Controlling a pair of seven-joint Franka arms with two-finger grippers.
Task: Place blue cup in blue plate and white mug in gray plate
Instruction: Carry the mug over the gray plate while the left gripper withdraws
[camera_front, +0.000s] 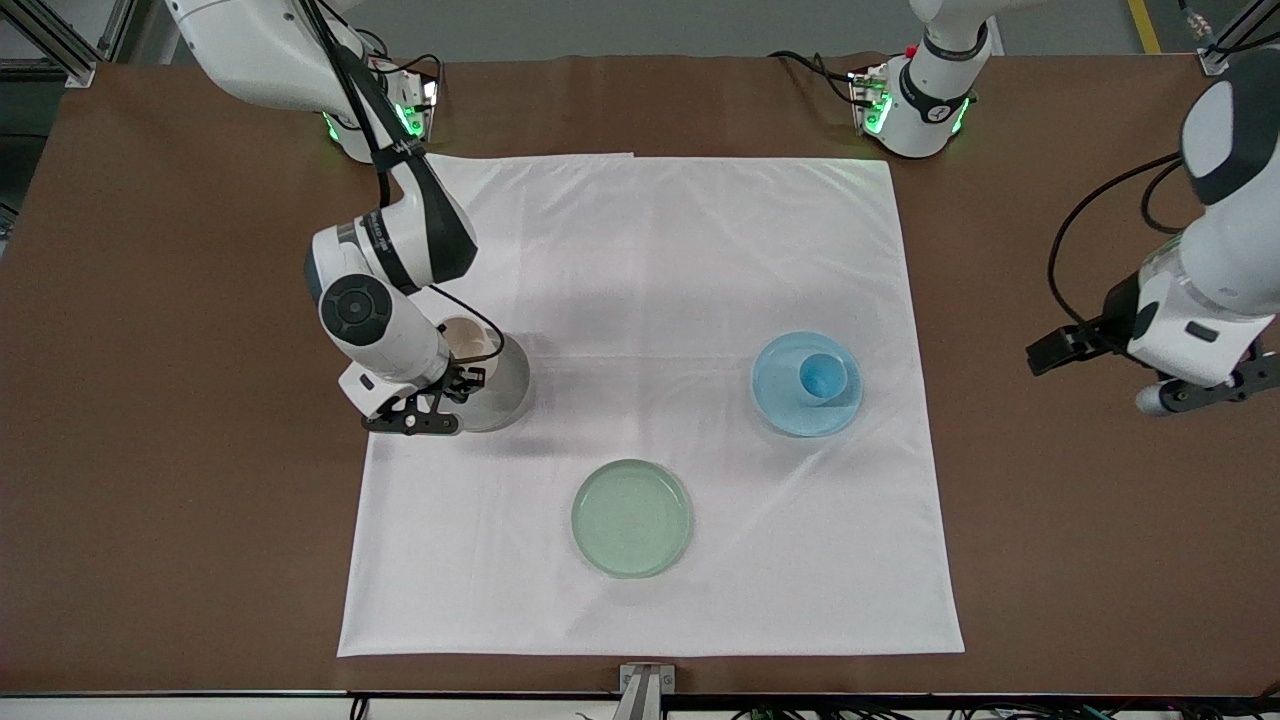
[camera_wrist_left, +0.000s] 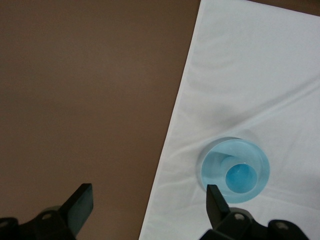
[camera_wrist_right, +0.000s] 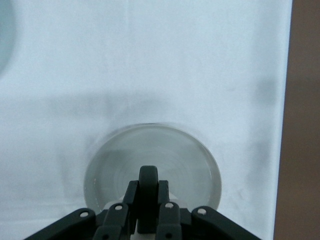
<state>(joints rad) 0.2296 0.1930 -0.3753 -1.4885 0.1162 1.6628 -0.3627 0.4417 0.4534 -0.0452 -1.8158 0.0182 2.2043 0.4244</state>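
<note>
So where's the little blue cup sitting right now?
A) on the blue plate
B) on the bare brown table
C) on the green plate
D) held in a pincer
A: the blue cup stands upright on the blue plate, on the white cloth, while the left pincer hangs open over the brown table beside it, holding nothing.

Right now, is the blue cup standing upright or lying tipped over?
Upright. In the front view the blue cup stands in the blue plate with its round mouth facing up, and nothing holds it; the left gripper is open over the table.
</note>
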